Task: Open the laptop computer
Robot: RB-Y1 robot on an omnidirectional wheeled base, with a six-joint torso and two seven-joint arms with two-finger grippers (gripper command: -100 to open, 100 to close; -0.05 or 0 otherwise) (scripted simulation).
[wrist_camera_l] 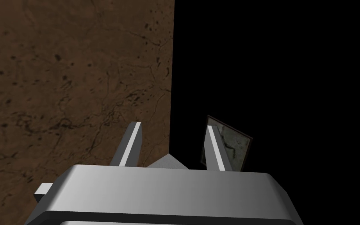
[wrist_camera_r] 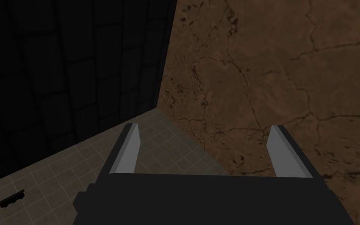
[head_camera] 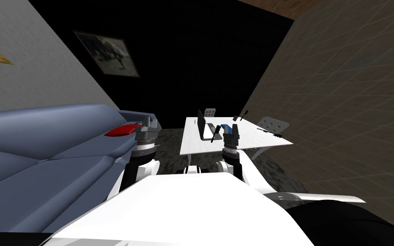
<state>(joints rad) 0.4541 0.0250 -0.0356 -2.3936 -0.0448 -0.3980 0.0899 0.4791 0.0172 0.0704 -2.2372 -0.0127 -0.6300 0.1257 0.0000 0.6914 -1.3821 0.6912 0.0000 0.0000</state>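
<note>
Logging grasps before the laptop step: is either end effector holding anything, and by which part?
Nothing is held: the left end effector and right end effector both stand open, empty.

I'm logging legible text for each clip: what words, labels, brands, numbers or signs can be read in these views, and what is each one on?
No text can be read in any view.
Laptop on the white table: dark screen, any brand or key lettering too small to read.
Framed picture: a blurred greyish image, no caption or lettering.
Red object on the sofa: plain, no label.
</note>
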